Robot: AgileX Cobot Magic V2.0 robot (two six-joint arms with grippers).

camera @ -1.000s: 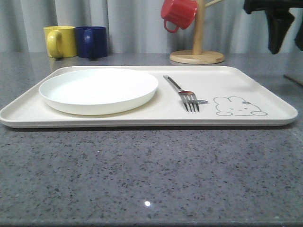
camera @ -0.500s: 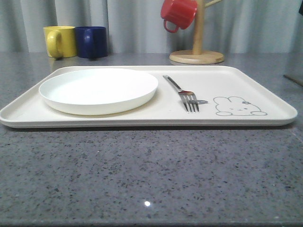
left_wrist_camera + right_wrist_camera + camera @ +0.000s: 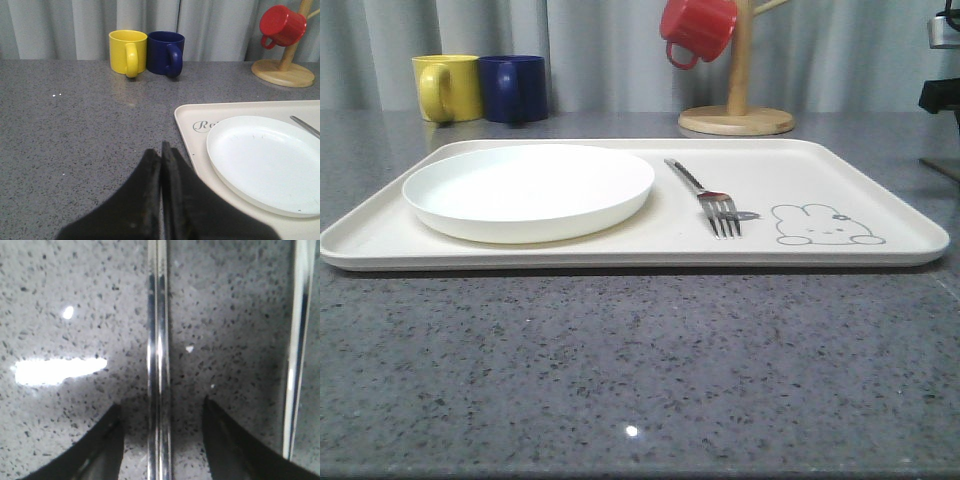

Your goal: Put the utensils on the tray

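The cream tray lies across the middle of the table. On it rest a round white plate at the left and a silver fork beside the rabbit drawing. A pair of flat metal chopsticks lies on the grey table. My right gripper stands open just above them, one finger on each side. Another slim shiny utensil lies beside them; I cannot tell which it is. My left gripper is shut and empty over the table, just left of the tray and the plate.
A yellow mug and a navy mug stand at the back left. A red mug hangs on a wooden stand behind the tray. Part of my right arm shows at the right edge.
A second ago the right gripper hung at the top right of the front view. It then left that view, and now part of the arm shows at the right edge. The tray's contents are unchanged.
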